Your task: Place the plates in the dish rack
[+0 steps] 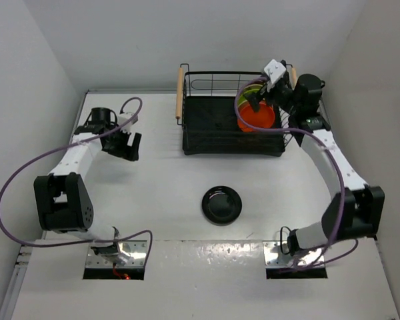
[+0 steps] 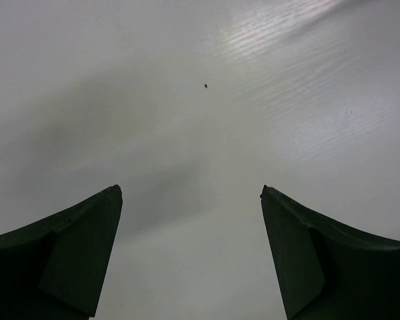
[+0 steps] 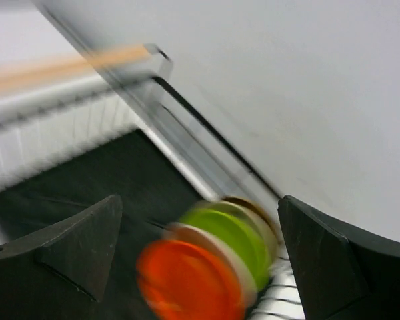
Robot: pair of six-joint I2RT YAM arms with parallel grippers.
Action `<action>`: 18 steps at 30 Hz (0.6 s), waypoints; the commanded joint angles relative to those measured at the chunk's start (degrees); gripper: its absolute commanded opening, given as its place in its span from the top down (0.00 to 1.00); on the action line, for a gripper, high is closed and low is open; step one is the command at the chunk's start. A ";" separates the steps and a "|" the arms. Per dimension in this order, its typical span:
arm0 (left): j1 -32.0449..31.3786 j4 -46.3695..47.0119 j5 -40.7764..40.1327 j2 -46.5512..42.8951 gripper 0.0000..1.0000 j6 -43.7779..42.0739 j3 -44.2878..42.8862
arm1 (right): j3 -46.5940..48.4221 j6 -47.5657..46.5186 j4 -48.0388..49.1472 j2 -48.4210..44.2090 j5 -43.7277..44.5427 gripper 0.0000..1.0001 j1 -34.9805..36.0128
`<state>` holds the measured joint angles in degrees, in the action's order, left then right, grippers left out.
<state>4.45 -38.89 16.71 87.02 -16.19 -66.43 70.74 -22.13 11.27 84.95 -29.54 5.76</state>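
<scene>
**A:** What's over on the left?

**B:** The left arm (image 1: 73,160) bends over the left part of the tabletop (image 1: 160,193). The left fingers (image 1: 130,148) hang low above it, well apart from every plate.

**A:** Are they gripping anything?

**B:** No. In the left wrist view they are released and spread wide above the white surface, holding nothing. One tiny dark speck (image 2: 206,86) lies on the surface ahead of them.

**A:** And toward the middle?

**B:** A glossy black plate (image 1: 221,204) lies flat on the tabletop, in front of the dish rack (image 1: 213,73) and well apart from both pairs of fingers.

**A:** And the rack itself?

**B:** It stands at the far side, with a light wooden handle (image 1: 181,93) on its left end. At its right end, plates stand on edge, packed close. An orange plate (image 1: 256,117) is at the front and a lime green plate (image 1: 251,93) is behind it. The right wrist view is blurred. It shows a pale rim between those two and a brownish rim behind the green.

**A:** And the right side?

**B:** The right fingers (image 1: 255,101) are over that row, well above the plates' top edges. In the right wrist view they are released and spread, with nothing held between them, and the plates show in the gap. No finger touches a plate.
</scene>
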 commanded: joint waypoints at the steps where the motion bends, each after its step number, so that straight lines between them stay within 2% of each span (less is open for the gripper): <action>1: -1.64 4.26 -0.98 -5.53 0.10 1.42 5.06 | -4.00 23.63 -8.10 -7.83 5.16 0.00 4.95; 2: -2.33 4.87 -0.98 -6.24 0.10 1.42 6.22 | -5.94 26.15 -6.80 -9.26 6.67 0.00 6.62; 3: -2.86 5.92 -0.98 -7.03 0.10 1.42 7.19 | -11.71 28.44 -6.78 -10.32 8.17 0.00 8.20; 4: -2.87 6.46 -2.02 -7.56 0.10 1.42 8.94 | -13.33 32.81 -6.87 -13.90 13.32 0.00 9.26; 5: -3.39 7.59 -2.81 -8.09 0.10 1.94 9.74 | -16.65 33.03 -10.61 -14.89 15.89 0.00 13.10; 6: -3.39 8.21 -3.69 -8.71 0.10 2.47 10.44 | -17.30 31.64 -13.61 -16.64 26.97 0.00 15.05; 8: -3.39 9.36 -5.10 -8.71 0.10 3.00 12.37 | -17.48 30.65 -25.71 -17.01 31.63 0.00 21.44; 9: -3.39 9.89 -5.11 -9.23 0.10 3.00 12.38 | -18.35 32.92 -27.94 -17.44 32.52 0.00 22.10; 10: -2.78 10.50 -5.11 -9.24 0.10 3.00 13.16 | -19.14 36.94 -31.27 -17.79 30.00 0.00 22.62; 13: -2.78 11.03 -5.11 -10.38 0.10 3.53 13.70 | -29.21 44.25 -31.04 -20.17 24.54 0.07 21.84; 15: -2.78 11.03 -4.41 -10.99 0.10 3.53 14.22 | -32.23 47.51 -29.47 -20.70 24.01 0.15 22.10; 16: -2.78 11.03 -3.80 -11.00 0.10 3.53 14.23 | -36.42 49.36 -28.76 -20.61 22.96 0.15 22.02; 17: -2.78 11.03 -3.79 -11.87 0.10 3.53 14.75 | -38.03 50.25 -27.71 -20.18 17.99 0.17 20.97; 18: -2.78 11.03 -3.79 -12.75 0.10 3.53 15.36 | -39.44 51.56 -23.70 -19.65 15.76 0.17 20.35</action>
<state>1.26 -29.93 12.36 77.91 -13.52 -52.01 34.22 21.12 -15.75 65.54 -8.19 27.18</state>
